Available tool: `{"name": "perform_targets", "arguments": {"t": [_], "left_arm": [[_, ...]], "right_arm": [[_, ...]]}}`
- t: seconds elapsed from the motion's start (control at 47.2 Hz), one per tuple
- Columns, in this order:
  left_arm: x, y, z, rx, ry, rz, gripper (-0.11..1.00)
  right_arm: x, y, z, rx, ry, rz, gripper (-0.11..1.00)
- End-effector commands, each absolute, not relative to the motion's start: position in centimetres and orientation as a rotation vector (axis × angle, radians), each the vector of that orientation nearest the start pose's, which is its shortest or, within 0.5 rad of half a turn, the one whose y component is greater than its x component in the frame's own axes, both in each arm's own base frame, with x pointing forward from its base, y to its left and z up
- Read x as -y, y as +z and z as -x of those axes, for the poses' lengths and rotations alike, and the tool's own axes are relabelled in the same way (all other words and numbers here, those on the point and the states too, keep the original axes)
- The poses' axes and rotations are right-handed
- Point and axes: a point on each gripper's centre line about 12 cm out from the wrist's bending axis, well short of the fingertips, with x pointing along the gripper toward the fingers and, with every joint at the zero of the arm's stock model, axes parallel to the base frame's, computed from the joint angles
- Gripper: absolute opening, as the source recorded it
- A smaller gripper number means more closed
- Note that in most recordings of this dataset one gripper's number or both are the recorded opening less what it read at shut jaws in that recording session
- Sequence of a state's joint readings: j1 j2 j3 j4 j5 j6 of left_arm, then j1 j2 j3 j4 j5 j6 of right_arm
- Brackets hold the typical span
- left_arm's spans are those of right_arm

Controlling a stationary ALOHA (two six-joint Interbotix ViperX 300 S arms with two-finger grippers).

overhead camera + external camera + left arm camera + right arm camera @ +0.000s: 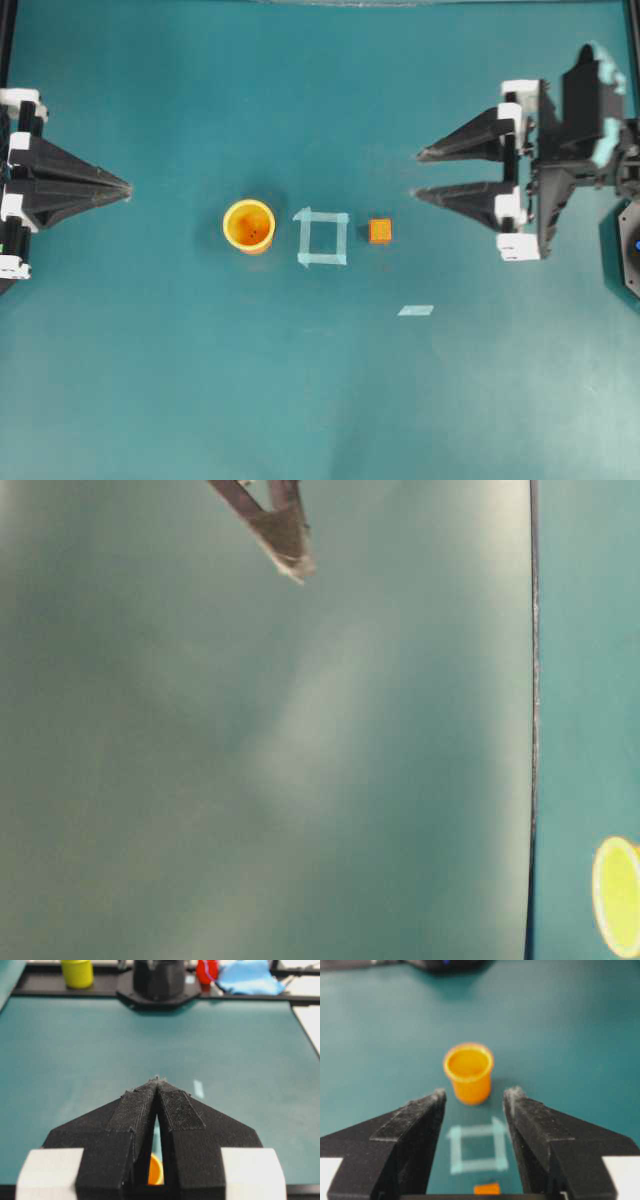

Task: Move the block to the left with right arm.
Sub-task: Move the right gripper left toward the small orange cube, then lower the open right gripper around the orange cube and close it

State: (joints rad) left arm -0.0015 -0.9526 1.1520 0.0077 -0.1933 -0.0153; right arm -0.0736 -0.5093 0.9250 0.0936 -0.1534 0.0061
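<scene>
The block (380, 231) is a small orange cube with plain faces, much smaller than the cup (249, 226). It sits flat on the green table (320, 400), just beside the 3 o'clock edge of the pale tape square (323, 238), not touching it. The round orange cup stands upright at 9 o'clock of the square, a little apart from it.

The right gripper (416, 175) hangs at 2 o'clock of the block, clear of it, its jaws spread wide and holding nothing. In the right wrist view the block (487, 1189) shows low between the fingers (415, 1115). The left gripper (128, 188) rests near the table's 9 o'clock edge, jaws pressed together, empty.

A loose strip of tape (416, 310) lies at 5 o'clock of the block. Bare table spreads at 12 and 6 o'clock of the row.
</scene>
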Motion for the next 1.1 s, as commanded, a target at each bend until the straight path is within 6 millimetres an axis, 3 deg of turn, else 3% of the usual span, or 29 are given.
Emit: {"name": "perform_targets", "arguments": {"t": [0.0,0.53,1.08], "left_arm": [[0.1,30.1,-20.5,0.021,-0.004,0.006,0.0],[0.1,30.0,-20.5,0.02,-0.004,0.006,0.0],[0.1,29.9,-20.6,0.012,-0.003,0.008,0.0]], "right_arm": [[2.5,27.0,-30.6,-0.291,-0.1,-0.104,0.57],[2.7,20.9,-36.4,-0.731,-0.075,-0.044,0.57],[2.9,15.0,-37.3,-0.883,-0.054,0.019,0.58]]}}
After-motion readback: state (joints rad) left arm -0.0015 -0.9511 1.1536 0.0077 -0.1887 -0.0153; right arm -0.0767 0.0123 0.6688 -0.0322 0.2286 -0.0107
